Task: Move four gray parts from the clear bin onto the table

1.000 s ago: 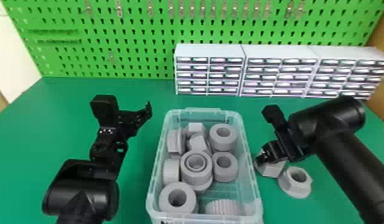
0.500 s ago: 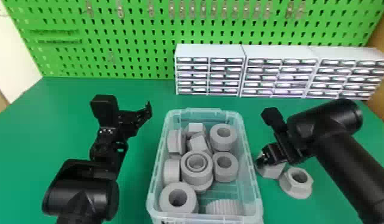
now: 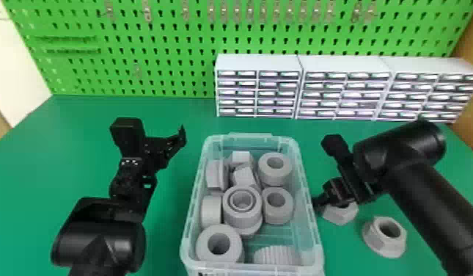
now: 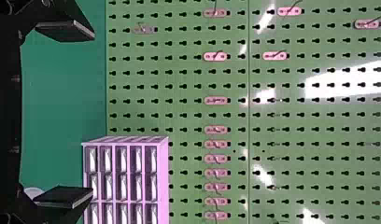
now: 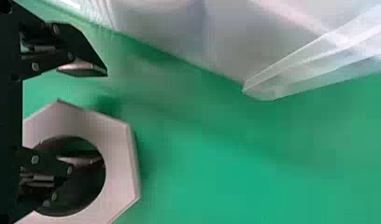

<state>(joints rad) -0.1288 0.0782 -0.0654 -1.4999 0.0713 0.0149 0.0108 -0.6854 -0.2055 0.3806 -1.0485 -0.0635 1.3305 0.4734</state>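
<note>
Near end of your clear bin [image 3: 317, 253]: smooth plastic box, rounded corners. A ribbed gray part [image 3: 277, 255] lay at your right, a thick matte gray ring [image 3: 230, 253] at your left. Beyond those, mid-bin, you had a plain cylinder [image 3: 211, 211], a double-rimmed ring [image 3: 228, 216] and another round ring [image 3: 287, 211]. Far end: one more ring [image 3: 283, 178], plus three faceted or flat-sided pieces, tilted or crowded together. Nine gray parts visible inside in all.

Two more gray parts sat on the smooth green surface [image 3: 165, 238], right of the bin: a flanged hex nut [image 3: 377, 244] nearer you, then a hex part [image 3: 340, 216] with a big round hole. Your right arm came in from the right and bent over at the wrist, its gripper [image 3: 326, 201] low at that hex part, just beside the bin wall. Fingers apart, one over or in the hole; couldn't tell which. Nothing clamped.

Your left gripper [image 3: 156, 141] was parked left of the bin, aimed at the board, spread wide, nothing between its fingers.

Behind: three pale drawer cabinets [image 3: 259, 63] side by side, then a green pegboard [image 3: 173, 66] with metal hooks.
</note>
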